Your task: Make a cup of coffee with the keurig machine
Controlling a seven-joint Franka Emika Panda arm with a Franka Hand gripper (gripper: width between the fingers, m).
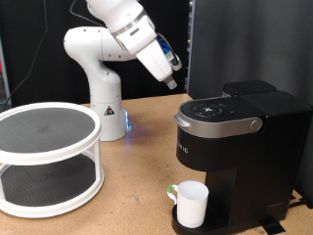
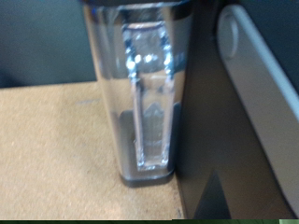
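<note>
The white cup sits on the drip tray of the black keurig machine, while the gripper hangs above the machine, its opening impossible to tell.

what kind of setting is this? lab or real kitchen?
Likely a lab bench, not a kitchen: a robot arm base bolted on a bare brown table, black curtains behind, and staged props: coffee machine, cup.

A brown cork-like tabletop fronts dark curtains, with a white two-tier round shelf at the exterior view's left.
</note>
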